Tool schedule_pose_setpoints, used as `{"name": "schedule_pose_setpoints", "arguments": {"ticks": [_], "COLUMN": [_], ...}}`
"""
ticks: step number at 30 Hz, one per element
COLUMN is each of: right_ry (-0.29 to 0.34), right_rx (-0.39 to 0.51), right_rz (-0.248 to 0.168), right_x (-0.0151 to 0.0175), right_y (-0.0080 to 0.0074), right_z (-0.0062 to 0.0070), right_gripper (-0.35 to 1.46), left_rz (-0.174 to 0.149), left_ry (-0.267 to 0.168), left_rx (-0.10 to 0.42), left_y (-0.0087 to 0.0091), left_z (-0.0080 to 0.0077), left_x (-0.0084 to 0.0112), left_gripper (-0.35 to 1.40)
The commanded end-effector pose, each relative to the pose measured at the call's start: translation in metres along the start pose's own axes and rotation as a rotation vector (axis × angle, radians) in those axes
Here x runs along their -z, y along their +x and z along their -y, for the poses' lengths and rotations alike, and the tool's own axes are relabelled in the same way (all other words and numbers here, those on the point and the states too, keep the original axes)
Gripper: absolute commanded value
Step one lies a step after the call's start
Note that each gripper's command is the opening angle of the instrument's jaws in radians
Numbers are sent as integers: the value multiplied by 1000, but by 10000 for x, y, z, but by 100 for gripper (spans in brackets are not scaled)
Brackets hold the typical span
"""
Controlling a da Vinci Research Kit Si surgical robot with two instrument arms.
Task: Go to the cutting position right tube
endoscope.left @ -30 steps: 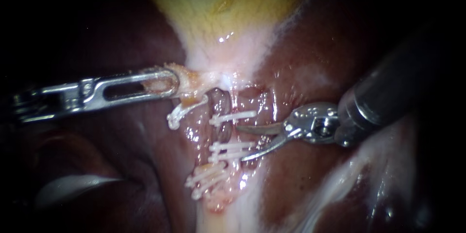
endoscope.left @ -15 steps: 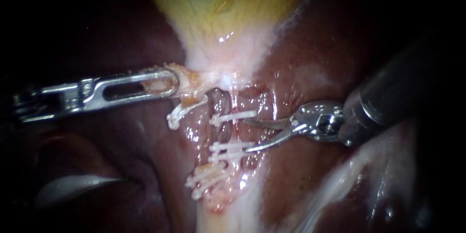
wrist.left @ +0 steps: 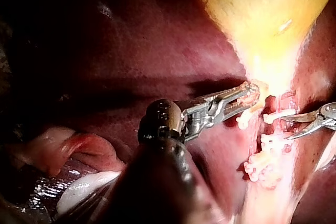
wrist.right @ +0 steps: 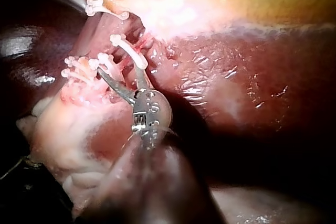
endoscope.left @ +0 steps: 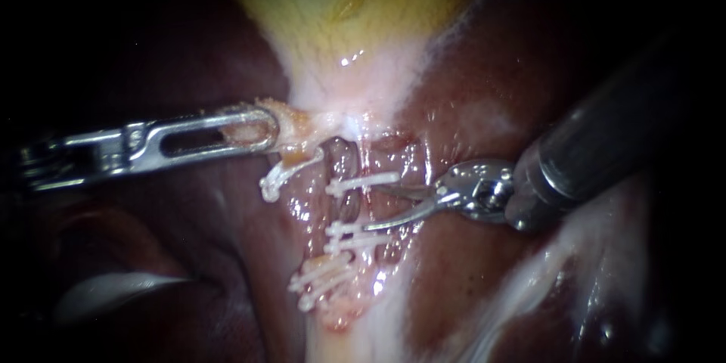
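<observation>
The left instrument (endoscope.left: 261, 130), a flat bright-metal pair of jaws with a long slot, comes in level from the left. Its jaws are closed on a ragged tag of pale orange tissue (endoscope.left: 293, 124) at the narrow neck of the glossy yellow gallbladder (endoscope.left: 355, 0); tissue shows through the slot. A white ribbed plastic clip (endoscope.left: 281, 174) hangs from that tag.

The smooth, wet, dark red liver (endoscope.left: 484, 68) lies on both sides.

The right tube (endoscope.left: 345, 204), a thin, moist, dark pink strand, runs down from the neck in the middle of the view. A single white upper clip (endoscope.left: 363, 181) crosses it, and a close-set lower pair of white clips (endoscope.left: 355, 236) crosses it further down. Two more white clips (endoscope.left: 321, 276) sit on frayed pink tissue lower and to the left.

The right instrument (endoscope.left: 373, 207) has a dark shaft, a shiny riveted hinge and two slim curved blades. The blades stand moderately apart and grip nothing. Their tips lie at the tube's right edge, in the bare stretch between the upper clip and the lower pair, and the lower blade lies over the pair's right end. Whether either blade touches the tube cannot be told.
</observation>
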State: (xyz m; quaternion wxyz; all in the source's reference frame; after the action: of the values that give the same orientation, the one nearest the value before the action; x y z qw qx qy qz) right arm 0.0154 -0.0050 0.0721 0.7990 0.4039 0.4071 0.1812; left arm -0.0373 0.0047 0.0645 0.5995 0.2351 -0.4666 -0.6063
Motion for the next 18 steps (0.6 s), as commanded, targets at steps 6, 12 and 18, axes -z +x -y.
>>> {"name": "schedule_pose_setpoints", "arguments": {"ticks": [6,12,18], "right_ry": [19,60,134], "right_rx": [-4,6,12], "right_rz": [-3,-27,-96], "right_x": [-15,-19,-18], "right_y": [1,2,8], "right_z": [0,0,2], "right_gripper": [139,139,139], "left_rz": [1,1,1], "left_ry": [-1,-1,-1], "left_rx": [0,0,0], "left_y": [0,0,0], "left_z": [0,0,0], "left_x": [0,0,0], "left_gripper": [-35,-35,-35]}}
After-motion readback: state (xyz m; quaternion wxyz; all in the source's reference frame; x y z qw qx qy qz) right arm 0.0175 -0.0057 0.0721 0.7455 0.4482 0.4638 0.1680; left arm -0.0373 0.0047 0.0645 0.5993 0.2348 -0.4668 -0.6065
